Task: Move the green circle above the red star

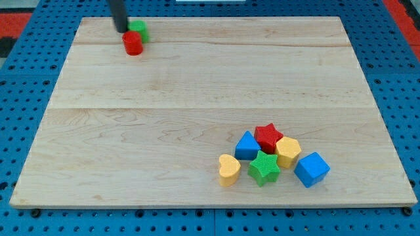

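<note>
The green circle (140,29) sits near the board's top left corner, touching a small red block (132,43) just below it. My tip (121,30) stands right against the green circle's left side and just above the red block. The red star (268,136) lies far away at the view's lower right, at the top of a cluster of blocks.
The cluster around the red star holds a blue block (247,145) on its left, a yellow block (287,151) on its right, a green star (264,168), a yellow heart (228,169) and a blue cube (311,169). The wooden board (197,118) lies on a blue pegboard.
</note>
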Tool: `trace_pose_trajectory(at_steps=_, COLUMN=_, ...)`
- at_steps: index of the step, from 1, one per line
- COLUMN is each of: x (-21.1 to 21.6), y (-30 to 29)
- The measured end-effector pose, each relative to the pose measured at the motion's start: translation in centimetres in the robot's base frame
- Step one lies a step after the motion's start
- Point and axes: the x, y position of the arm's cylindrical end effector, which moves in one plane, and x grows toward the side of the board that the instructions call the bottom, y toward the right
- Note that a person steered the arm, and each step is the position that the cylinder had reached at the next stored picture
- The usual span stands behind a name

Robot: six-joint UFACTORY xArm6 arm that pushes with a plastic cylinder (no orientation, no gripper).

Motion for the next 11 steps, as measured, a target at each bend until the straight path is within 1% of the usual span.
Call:
trace_pose_trajectory(at_steps=1, x=3.2, y=4.3)
trace_pose_trajectory(at_steps=2, x=5.9, y=0.8)
trace_pose_trajectory(at_steps=3, x=1.9, y=2.3)
trace_pose_trajectory(at_steps=4, x=-2.8, y=0.1)
trace_pose_trajectory(at_steps=5, x=-1.4, y=9.3)
trace_pose_trajectory(at_steps=6, x=4.4, y=10.4)
trace_pose_trajectory(at_steps=7, x=1.7, y=7.2)
trace_pose_trajectory(at_steps=8, x=-4.6, y=9.3)
trace_pose_trajectory(at_steps=9, x=-4.6, y=5.1)
trace_pose_trajectory(at_steps=10, x=-1.5, y=3.6)
trace_pose_trajectory(at_steps=11, x=-0.5, y=4.5)
